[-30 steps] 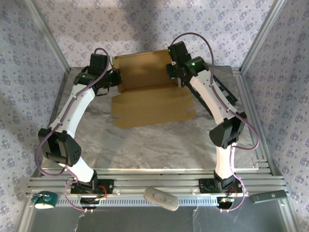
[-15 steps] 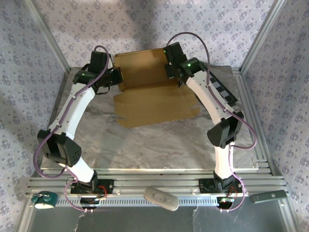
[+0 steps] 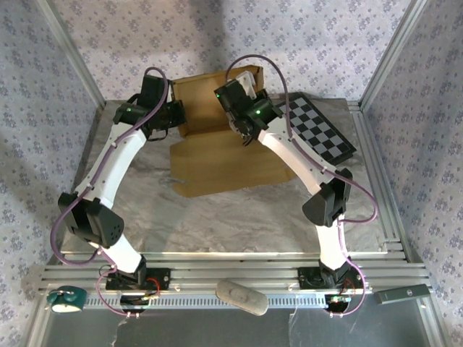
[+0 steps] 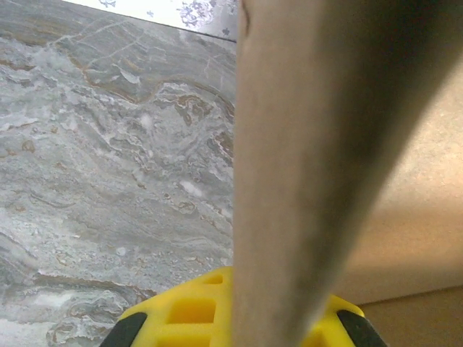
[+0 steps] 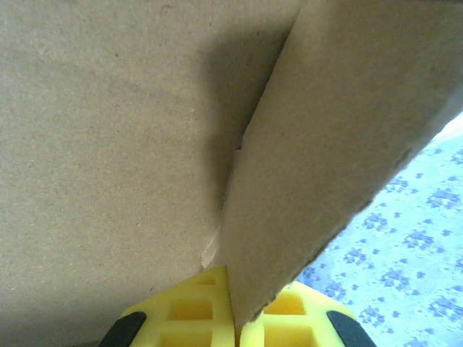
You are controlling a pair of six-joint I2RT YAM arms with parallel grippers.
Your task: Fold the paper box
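Note:
The paper box [image 3: 224, 163] is tan cardboard at the back middle of the table. Its front panel lies flat and its rear panel [image 3: 202, 94] stands tilted up. My left gripper [image 3: 179, 116] is at the box's left edge, shut on a side flap [image 4: 311, 144] that runs up between the yellow fingers [image 4: 181, 314]. My right gripper [image 3: 244, 90] is high at the rear panel's right end. It is shut on a flap [image 5: 340, 123] that stands out from the big panel [image 5: 101, 144], pinched between its yellow fingers [image 5: 192, 311].
A black-and-white checkerboard panel [image 3: 322, 130] lies at the back right. On the front rail sit a teal object [image 3: 65, 300], a pale oval object [image 3: 242, 296] and a dark remote-like bar [image 3: 401, 294]. The marble table [image 3: 217, 224] is bare in front of the box.
My right arm has swung left and inward with its flap, which uncovers the checkerboard panel. The box's right side has folded in. My left arm has barely moved.

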